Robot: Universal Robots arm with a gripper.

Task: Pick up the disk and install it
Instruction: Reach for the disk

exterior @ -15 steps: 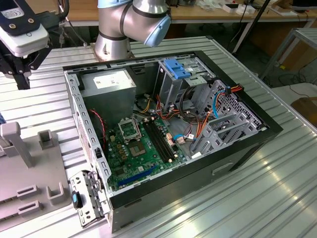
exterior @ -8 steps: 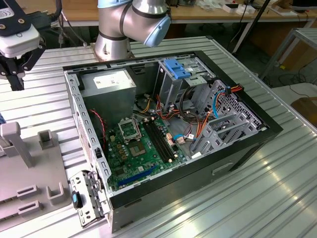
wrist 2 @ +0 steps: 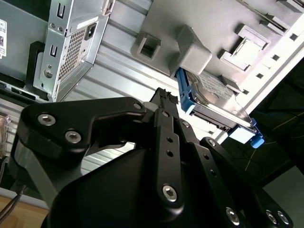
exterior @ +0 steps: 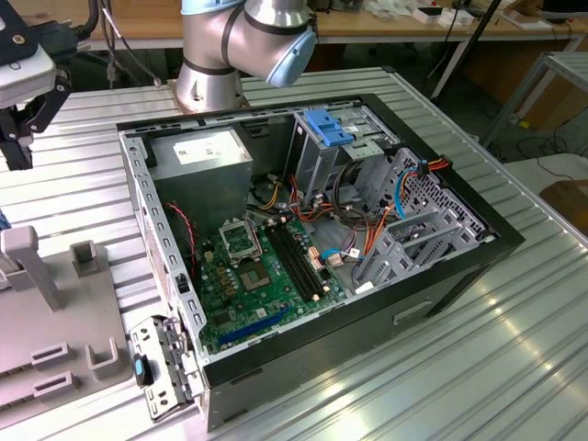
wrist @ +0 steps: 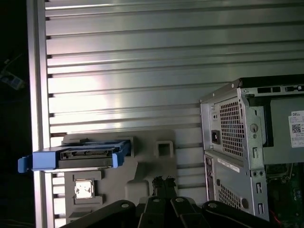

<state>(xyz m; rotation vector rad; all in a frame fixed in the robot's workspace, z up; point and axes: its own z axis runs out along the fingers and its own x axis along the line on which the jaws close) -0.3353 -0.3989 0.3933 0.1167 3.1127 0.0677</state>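
The disk (wrist 2: pixel 216 97) is a silver-grey drive with a white label and light-blue side rails. It stands on its edge in a slot of the grey fixture plate (wrist 2: pixel 190 52). In the first wrist view the disk (wrist: pixel 76 154) shows edge-on, its blue rails sticking out at both ends. My gripper (wrist 2: pixel 165 97) hovers above the fixture, a short way from the disk and not touching it. Its black fingers meet at the tips with nothing between them, which the first wrist view (wrist: pixel 161 183) shows as well. In the exterior view the gripper (exterior: pixel 16 147) hangs at the far left, over the fixture.
An open computer case (exterior: pixel 138 211) lies on the ribbed metal table, holding a motherboard (exterior: pixel 262 276), a grey power-supply box (exterior: pixel 197 152) and a metal cage topped by a blue bracket (exterior: pixel 331 124). The grey fixture plate (exterior: pixel 55 312) has several stands and slots. A small metal bracket (exterior: pixel 161 367) lies by the case corner.
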